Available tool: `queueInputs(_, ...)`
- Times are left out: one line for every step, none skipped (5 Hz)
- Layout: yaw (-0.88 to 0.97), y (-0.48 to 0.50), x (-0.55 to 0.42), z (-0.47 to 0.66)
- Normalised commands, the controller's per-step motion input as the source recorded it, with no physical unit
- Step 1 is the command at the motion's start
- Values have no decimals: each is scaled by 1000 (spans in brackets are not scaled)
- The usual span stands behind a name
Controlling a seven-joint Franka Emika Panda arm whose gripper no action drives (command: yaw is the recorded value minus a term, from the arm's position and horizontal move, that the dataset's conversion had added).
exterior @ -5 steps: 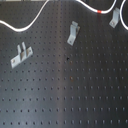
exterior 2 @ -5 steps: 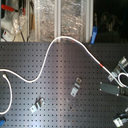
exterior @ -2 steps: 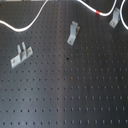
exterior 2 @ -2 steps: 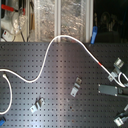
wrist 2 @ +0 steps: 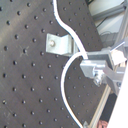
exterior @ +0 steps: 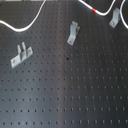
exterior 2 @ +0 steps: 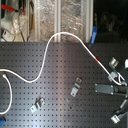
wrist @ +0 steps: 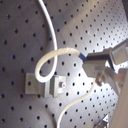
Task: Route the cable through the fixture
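The white cable [exterior 2: 55, 40] runs from the second exterior view's left, arches up and comes down past a red mark [exterior 2: 97, 59] to my gripper [exterior 2: 116, 82] at the second exterior view's right edge. In the first wrist view the gripper [wrist: 95, 61] is shut on the cable [wrist: 47, 62] just past a blue band [wrist: 80, 56], and the cable loops right above a metal fixture clip [wrist: 45, 85]. The second wrist view shows the cable [wrist 2: 65, 25] passing beside that clip [wrist 2: 59, 44], next to the gripper [wrist 2: 92, 66]. The first exterior view shows the cable [exterior: 35, 20] and clips [exterior: 115, 19] only.
Everything lies on a black pegboard [exterior: 65, 95]. Two more metal clips [exterior: 20, 56] [exterior: 73, 33] stand apart from the cable, also seen as clips [exterior 2: 37, 104] [exterior 2: 76, 87] in the second exterior view. Cluttered equipment [exterior 2: 12, 20] sits behind the board's far edge.
The gripper has shifted slightly toward the second exterior view's left, and the red mark on the cable has slid a little toward the first exterior view's left.
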Motion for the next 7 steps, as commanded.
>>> queueInputs(-31,-21,-169,170)
queueInputs(0,-66,-215,92)
queueInputs(0,-69,-220,101)
queueInputs(0,-72,-208,128)
queueInputs(0,-81,-192,140)
queueInputs(0,-141,-182,193)
queueInputs(0,-188,-184,251)
